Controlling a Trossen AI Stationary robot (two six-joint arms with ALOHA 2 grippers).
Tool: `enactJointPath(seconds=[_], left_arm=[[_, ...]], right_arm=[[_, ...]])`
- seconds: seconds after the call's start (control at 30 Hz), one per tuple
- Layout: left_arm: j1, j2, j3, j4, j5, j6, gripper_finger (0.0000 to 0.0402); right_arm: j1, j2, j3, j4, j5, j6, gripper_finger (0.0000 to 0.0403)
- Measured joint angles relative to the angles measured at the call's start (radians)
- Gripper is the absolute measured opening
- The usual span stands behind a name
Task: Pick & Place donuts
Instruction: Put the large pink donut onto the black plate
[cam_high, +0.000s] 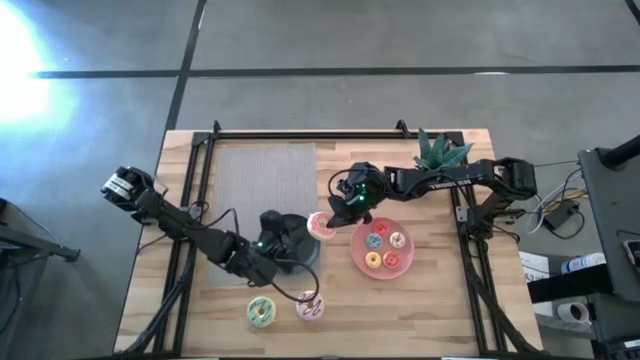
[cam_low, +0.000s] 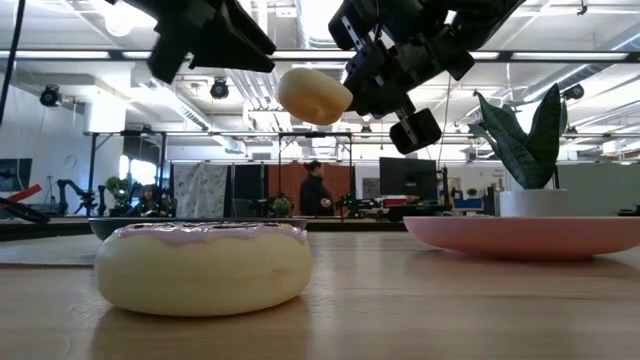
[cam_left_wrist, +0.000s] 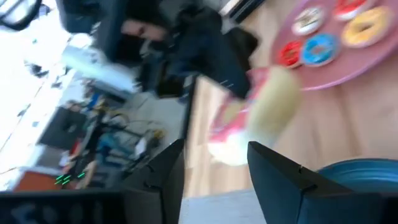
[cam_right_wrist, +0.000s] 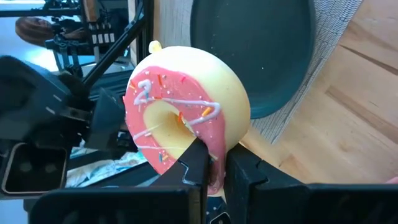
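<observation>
Table, high view: wooden table (cam_high: 440, 300); pink donut (cam_high: 322, 226) centre, right gripper (cam_high: 335, 215) at its 1 o'clock.
Low view: donut aloft.
Left wrist: left gripper (cam_left_wrist: 214, 165) spread, empty.
Right wrist: jaws pinch donut's rim.

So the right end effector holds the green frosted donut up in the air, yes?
Not quite: the donut pinched in the right end effector has pink frosting, as the right wrist view shows. It is indeed held up in the air.
</observation>
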Motion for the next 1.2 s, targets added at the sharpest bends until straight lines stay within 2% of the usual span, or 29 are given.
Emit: enactJointPath(seconds=[0.1, 0.2, 0.27, 0.57, 0.63, 0.73, 0.9, 1.2], left_arm=[[-0.001, 0.000, 0.016, 0.002, -0.073, -0.011, 0.0151], [0.005, -0.001, 0.034, 0.010, -0.132, -0.118, 0.0152], [0.013, -0.001, 0.045, 0.009, -0.137, -0.175, 0.0154], [0.016, -0.001, 0.082, 0.008, -0.139, -0.233, 0.0187], [0.013, -0.001, 0.082, -0.020, -0.110, -0.222, 0.0191], [-0.004, -0.001, 0.078, -0.088, -0.014, -0.122, 0.0192], [-0.017, -0.001, 0.041, -0.082, 0.110, -0.015, 0.0193], [0.018, 0.006, 0.005, 0.012, 0.114, 0.092, 0.0193]], right_arm=[[0.000, 0.000, 0.000, 0.000, 0.000, -0.004, 0.0024], [0.000, 0.000, 0.000, 0.000, 0.000, -0.011, 0.0024], [0.000, 0.000, 0.000, 0.000, 0.000, -0.012, 0.0024], [0.000, 0.000, 0.000, 0.000, -0.017, -0.012, 0.0024], [-0.002, 0.000, 0.000, 0.000, -0.028, -0.012, 0.0024], [-0.006, 0.000, 0.001, 0.001, -0.048, -0.011, 0.0024], [-0.022, 0.000, 0.000, 0.001, -0.073, -0.004, 0.0025], [-0.024, 0.000, 0.000, 0.002, -0.099, 0.021, 0.0025]])
